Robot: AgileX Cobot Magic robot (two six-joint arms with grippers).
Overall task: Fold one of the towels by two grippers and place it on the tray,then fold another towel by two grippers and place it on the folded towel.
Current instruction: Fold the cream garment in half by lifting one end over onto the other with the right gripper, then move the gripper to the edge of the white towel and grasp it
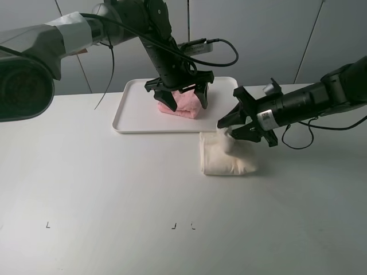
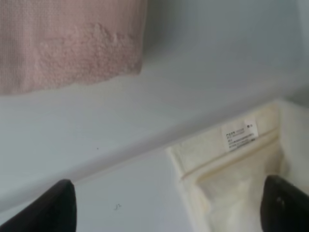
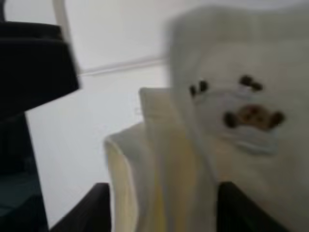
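The pink towel lies folded on the tray. Just above it my left gripper hangs open, holding nothing. In the left wrist view the fingertips stand wide apart over the tray's rim, with the pink towel beyond. The cream-white towel lies folded on the table right in front of the tray, and its printed label shows. My right gripper is at its far edge with a raised fold between parted jaws. The right wrist view shows that blurred cloth between the fingers.
The tray's near rim runs close to the cream towel's edge. The right arm reaches in from the right and the left arm from the back left. White tabletop lies in front.
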